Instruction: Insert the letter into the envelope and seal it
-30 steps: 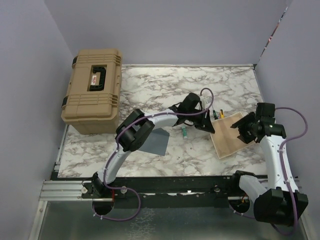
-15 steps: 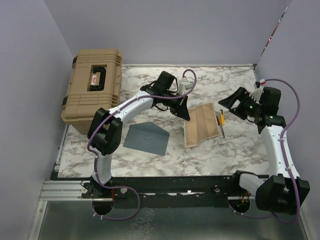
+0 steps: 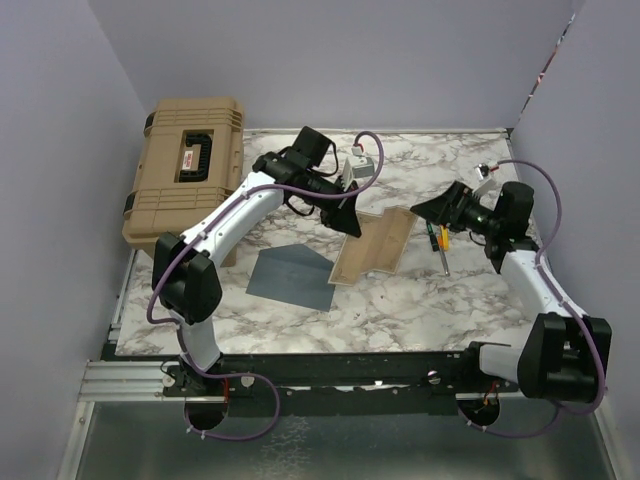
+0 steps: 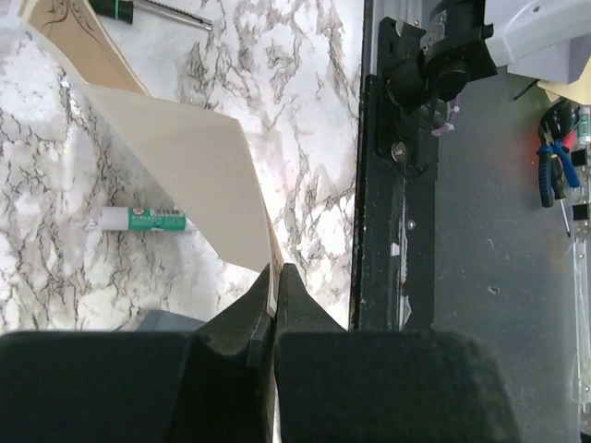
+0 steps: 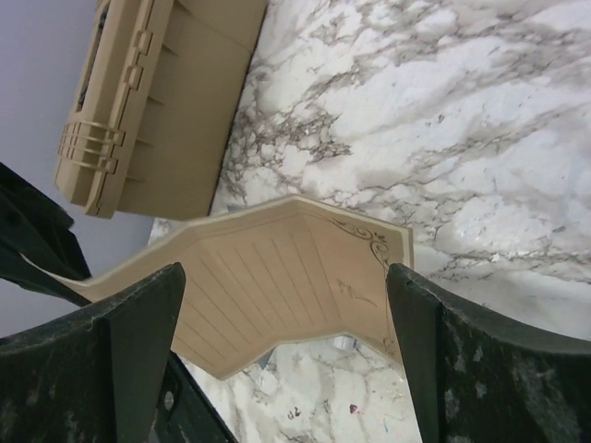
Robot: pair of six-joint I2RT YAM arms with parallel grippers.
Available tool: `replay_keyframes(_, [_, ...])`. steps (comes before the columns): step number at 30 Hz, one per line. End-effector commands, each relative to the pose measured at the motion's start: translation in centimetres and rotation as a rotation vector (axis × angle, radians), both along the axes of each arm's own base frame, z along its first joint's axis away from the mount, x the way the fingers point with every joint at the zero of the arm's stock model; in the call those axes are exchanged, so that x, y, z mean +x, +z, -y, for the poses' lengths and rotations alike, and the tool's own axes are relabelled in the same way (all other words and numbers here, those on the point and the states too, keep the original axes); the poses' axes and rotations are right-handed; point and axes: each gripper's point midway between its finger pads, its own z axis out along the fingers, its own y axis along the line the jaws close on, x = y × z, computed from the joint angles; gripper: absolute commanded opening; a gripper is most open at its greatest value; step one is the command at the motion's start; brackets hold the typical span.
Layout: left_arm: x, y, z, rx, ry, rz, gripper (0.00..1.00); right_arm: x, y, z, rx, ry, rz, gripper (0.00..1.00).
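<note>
**Left hand clamps the letter, right hand spread wide**

Your left hand (image 3: pixel 347 216) is closed tight on one edge of the letter (image 3: pixel 372 245). The wrist view confirms it: both fingers (image 4: pixel 300 314) are pressed together with the paper's edge (image 4: pixel 175 157) caught between them. The sheet is raised at that end and bent along its length, over the middle of the surface (image 3: pixel 470 160). Its low end comes down just beside the envelope (image 3: pixel 290 278), though you can't tell if the two touch.

The envelope lies flat toward the near edge, left of centre.

Your right hand (image 3: pixel 432 208) is wide open and grips nothing. It hangs toward the right edge, facing the letter's far end. A glue stick (image 4: pixel 143 219) lies under the lifted sheet, and small tools (image 3: pixel 440 245) rest below the right hand. The tan case (image 3: pixel 185 180) sits at the far left corner.
</note>
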Motion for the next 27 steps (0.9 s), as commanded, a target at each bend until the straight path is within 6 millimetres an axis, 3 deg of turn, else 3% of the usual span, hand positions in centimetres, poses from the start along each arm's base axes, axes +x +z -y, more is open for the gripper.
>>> replay_keyframes(1, [-1.0, 3.1, -0.6, -0.062, -0.052, 0.067, 0.0, -0.5, 1.3, -1.4, 0.113, 0.057, 0.123, 0.94])
replay_keyframes(9, [-1.2, 3.7, -0.5, -0.079, -0.06, 0.059, 0.0, -0.9, -3.4, -1.6, 0.102, 0.083, 0.092, 0.93])
replay_keyframes(20, [-0.6, 3.5, 0.1, -0.08, -0.052, 0.034, 0.0, -1.8, -6.1, -3.0, 0.148, 0.146, 0.154, 0.87])
replay_keyframes(23, [-0.2, 3.5, 0.3, -0.077, -0.038, 0.038, 0.0, -2.1, -5.8, -3.9, 0.207, 0.188, 0.156, 0.71])
replay_keyframes(25, [0.4, 3.6, 0.4, -0.071, -0.011, 0.043, 0.0, -2.2, -5.3, -4.4, 0.26, 0.209, 0.146, 0.51])
replay_keyframes(27, [1.2, 3.6, 0.6, -0.06, 0.036, 0.046, 0.0, -2.4, -4.6, -4.7, 0.299, 0.23, 0.134, 0.25])
